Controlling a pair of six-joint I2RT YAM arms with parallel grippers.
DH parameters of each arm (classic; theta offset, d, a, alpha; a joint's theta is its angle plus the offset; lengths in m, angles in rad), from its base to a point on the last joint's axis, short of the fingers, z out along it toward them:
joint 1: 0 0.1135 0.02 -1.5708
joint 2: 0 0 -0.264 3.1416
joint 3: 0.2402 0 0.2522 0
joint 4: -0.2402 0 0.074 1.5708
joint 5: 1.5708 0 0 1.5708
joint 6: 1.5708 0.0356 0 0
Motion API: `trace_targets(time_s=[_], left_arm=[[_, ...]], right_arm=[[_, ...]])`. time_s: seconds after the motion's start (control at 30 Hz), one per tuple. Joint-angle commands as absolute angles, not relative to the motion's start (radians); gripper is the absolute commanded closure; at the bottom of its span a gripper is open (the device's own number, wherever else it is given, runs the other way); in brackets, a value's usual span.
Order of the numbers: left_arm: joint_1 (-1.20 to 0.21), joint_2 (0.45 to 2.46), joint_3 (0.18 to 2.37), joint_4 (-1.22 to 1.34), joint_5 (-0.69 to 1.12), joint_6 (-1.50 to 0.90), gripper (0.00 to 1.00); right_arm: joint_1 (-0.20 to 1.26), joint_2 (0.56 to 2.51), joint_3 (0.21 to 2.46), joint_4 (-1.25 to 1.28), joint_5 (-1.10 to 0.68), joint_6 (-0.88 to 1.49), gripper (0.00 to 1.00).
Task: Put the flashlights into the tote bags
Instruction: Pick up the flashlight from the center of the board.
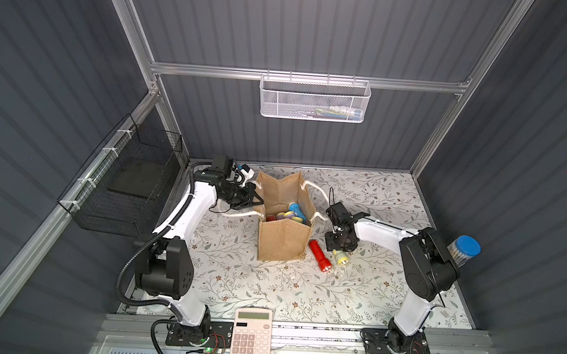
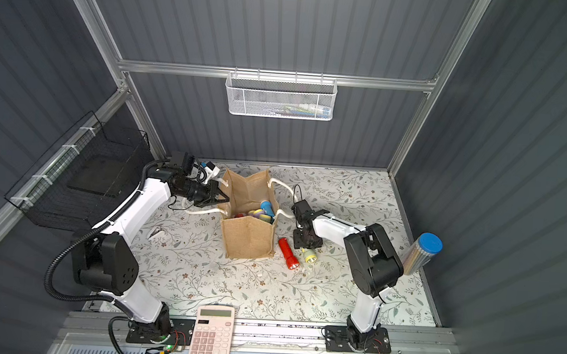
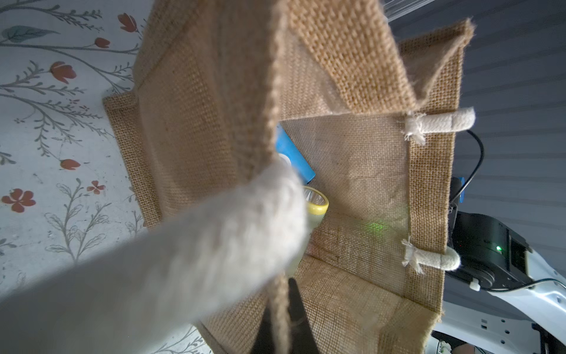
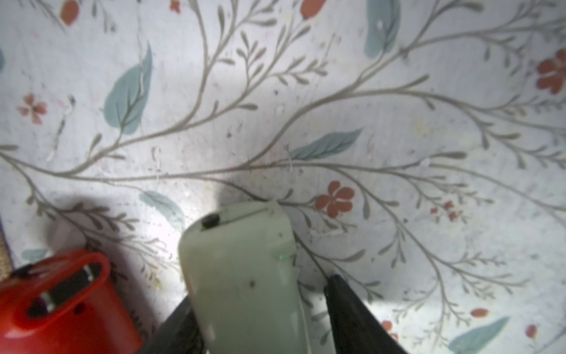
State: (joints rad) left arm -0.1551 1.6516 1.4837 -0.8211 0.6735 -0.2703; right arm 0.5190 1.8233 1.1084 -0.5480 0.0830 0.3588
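In both top views the tote bag [image 1: 282, 244] [image 2: 247, 240] is standing upright and open-mouthed on the floral table [image 1: 267, 286] [image 2: 233, 283]. The left gripper [image 1: 256, 201] [image 2: 223, 199] is reaching in from the side and pinching its rim tight, close to a white rope handle [image 1: 238, 214]. Several flashlights are lying in the bottom of the bag, a blue flashlight [image 1: 297, 210] [image 2: 266, 206] uppermost among yellow-rimmed ones. Just beside the bag a red flashlight [image 1: 319, 255] [image 2: 288, 253] is lying flat on the table. Next to it is lying a pale green flashlight [image 1: 342, 258] [image 2: 310, 256], with the right gripper [image 1: 338, 249] [image 2: 306, 248] pointing down over its tail end. The left wrist view is showing dark fingers [image 3: 298, 318] clamping the bag's jute seam, with the blue flashlight [image 3: 294, 156] and a yellow-rimmed flashlight [image 3: 315, 203] lying inside. The right wrist view is showing the right gripper [image 4: 260, 291] straddling the pale green flashlight [image 4: 242, 275] with jaws parted. One finger [image 4: 352, 315] is standing clear of it, so nothing is being gripped, and the red flashlight [image 4: 61, 306] is lying close alongside.
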Motion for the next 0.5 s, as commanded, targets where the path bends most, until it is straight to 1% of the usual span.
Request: trace_targets(time_s=[0.0, 0.1, 0.27, 0.37, 0.47], left_arm=[[-0.147, 1.661, 1.51, -0.82, 0.672, -0.259, 1.0], [-0.147, 1.66, 1.508, -0.821, 0.672, -0.256, 1.0], [-0.147, 1.659, 1.508, -0.821, 0.672, -0.257, 1.0], [-0.147, 1.656, 1.508, -0.821, 0.672, -0.255, 1.0], [-0.147, 1.654, 1.504, -0.82, 0.675, -0.254, 1.0]], right_arm=[[0.521, 1.879, 1.128, -0.58, 0.13, 0.368, 0.4], [0.521, 1.896, 1.132, -0.583, 0.139, 0.368, 0.42], [0.521, 1.883, 1.113, -0.595, 0.146, 0.373, 0.59], [0.521, 1.85, 1.087, -0.607, 0.169, 0.375, 0.65], [0.518, 1.802, 1.058, -0.616, 0.205, 0.371, 0.68]])
